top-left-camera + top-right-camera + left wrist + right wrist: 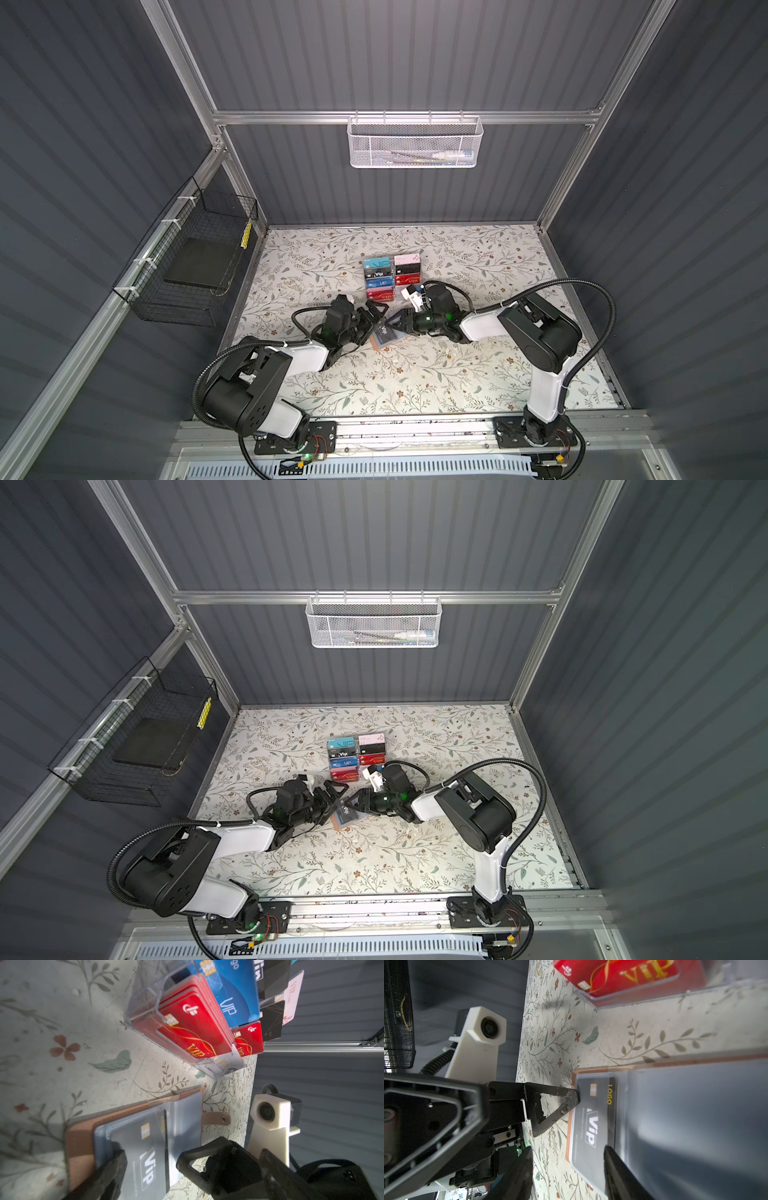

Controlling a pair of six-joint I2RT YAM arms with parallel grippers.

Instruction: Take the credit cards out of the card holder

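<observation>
Floral worktop [457, 374] | black VIP card [593, 1122] is pocketed in card holder [81, 1140], long axis roughly along right tool [568, 1149], part-spread, nothing clamped | left tool [376, 316], spread wide, is set at chip end.

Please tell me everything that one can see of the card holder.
The card holder is a slim booklet with a tan, leather-like cover and grey-blue translucent pocket pages, and a small strap with a metal snap sticks out from one edge. It lies open and flat on the floral table, in front of the clear rack. A black VIP card shows in the top pocket. One of the left gripper's fingers touches the card's corner; the right gripper reaches onto the page opposite.
</observation>
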